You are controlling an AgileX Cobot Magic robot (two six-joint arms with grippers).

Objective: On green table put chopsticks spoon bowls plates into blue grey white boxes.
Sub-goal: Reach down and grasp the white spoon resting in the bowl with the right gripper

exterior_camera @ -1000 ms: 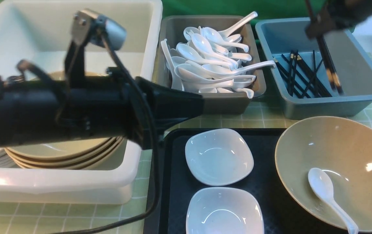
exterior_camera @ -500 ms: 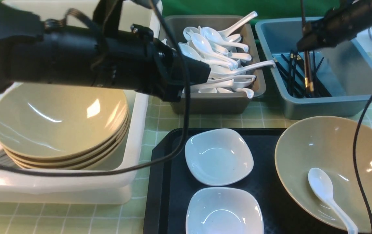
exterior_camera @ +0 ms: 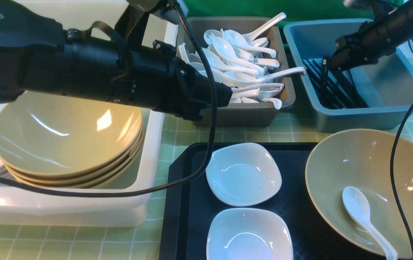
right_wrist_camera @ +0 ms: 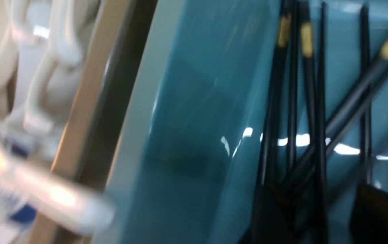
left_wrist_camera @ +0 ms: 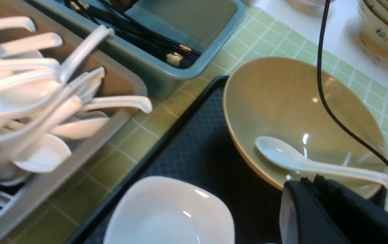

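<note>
Right gripper (exterior_camera: pixel 332 62) sits low in the blue-grey box (exterior_camera: pixel 372 116) with its fingers apart. The chopsticks (exterior_camera: pixel 332 92) lie flat in the pile right under its tips, nothing clamped. Half a second ago a pair was dangling from it, now it's down with the rest. Left gripper (exterior_camera: pixel 222 96) is pinched together and empty over the grey box (exterior_camera: pixel 249 116) of spoons (exterior_camera: pixel 235 61), roughly where it was.

You will find a small dark printed character on the side of the cream stacked bowls (left_wrist_camera: pixel 382 32), seen from the left wrist. It is too small to read reliably. Blue patches on the spoon handles (right_wrist_camera: pixel 55 200) are blurred beyond reading.
</note>
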